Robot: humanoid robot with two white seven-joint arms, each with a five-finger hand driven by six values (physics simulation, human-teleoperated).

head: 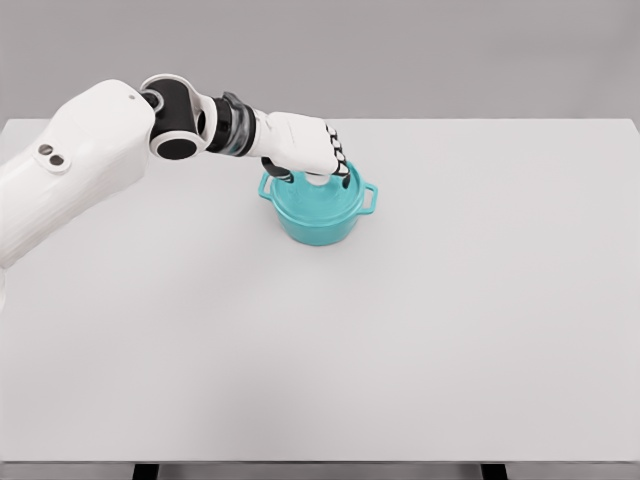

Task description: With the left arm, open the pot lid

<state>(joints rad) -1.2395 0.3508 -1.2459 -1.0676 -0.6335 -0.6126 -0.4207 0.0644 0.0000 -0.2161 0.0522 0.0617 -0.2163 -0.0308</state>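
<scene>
Scene: one head view of a pale grey tabletop (420, 330) that fills most of the picture, with a plain grey wall behind its far edge.
Pot: a teal pot (318, 218) stands upright on the tabletop, nearer the far edge than the near edge and a little left of the middle.
Pot handles: a small loop handle (369, 197) sticks out on the pot's right side; another shows on its left side, partly under the hand.
Lid: the teal lid (322, 196) sits on the pot's rim, level and closed as far as can be seen.
Left arm: the white left arm (90, 160) comes in from the left edge, its black-and-white wrist joint reaching over the far left part of the tabletop toward the pot.
Left hand: the left hand (305, 150) is over the far left part of the lid, palm down, with the dark-tipped fingers (340, 160) curled downward onto the lid's top.
Grip: the hand is still open, with the thumb at the left and the fingers at the right of the lid's far part and a gap between them.
Right arm: does not show in the picture.
</scene>
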